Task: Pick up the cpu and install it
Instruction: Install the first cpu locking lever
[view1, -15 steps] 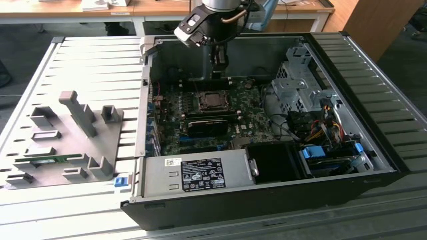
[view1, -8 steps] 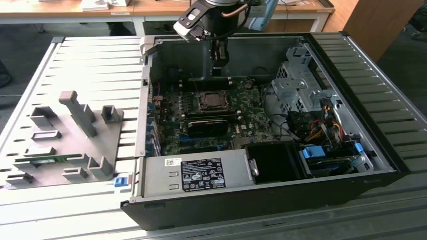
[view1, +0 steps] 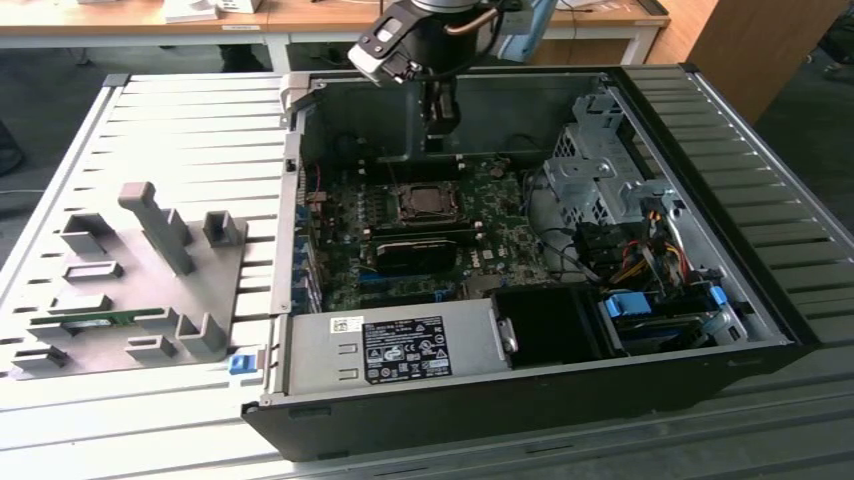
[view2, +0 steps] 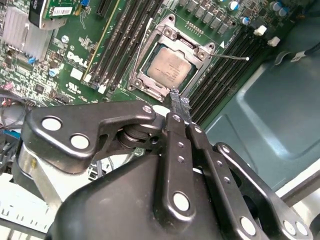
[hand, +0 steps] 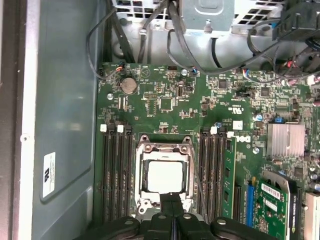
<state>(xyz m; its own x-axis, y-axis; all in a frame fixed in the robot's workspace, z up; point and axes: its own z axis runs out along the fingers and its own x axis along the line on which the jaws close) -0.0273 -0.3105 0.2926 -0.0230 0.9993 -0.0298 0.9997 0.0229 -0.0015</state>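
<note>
the cpu (view2: 171, 65) already lies flat inside its socket (view2: 167, 56) on the motherboard (hand: 170, 105), silver top up, framed by the open metal bracket; in the first wrist view the cpu (hand: 165, 176) looks square to the frame, not tilted. so the pick and the placing look done, as far as one can judge. whether the chip is fully seated on its pins cannot be told. the bracket appears still open over it and the thin latch lever (view2: 232, 56) stands out to one side, so clamping seems left undone.

the gripper (view2: 180, 107) is narrow: its two fingers are pressed together with nothing between them, tips well above the socket and not touching the cpu. in the exterior view the gripper (view1: 442, 128) hangs inside the open case (view1: 747, 300), above the board, at about 12 o'clock from the socket (view1: 424, 203).

the grey fixture (view1: 134, 290) sits well apart, at about 9 o'clock from the case in the exterior view, on the slatted table (view1: 174, 130).
</note>
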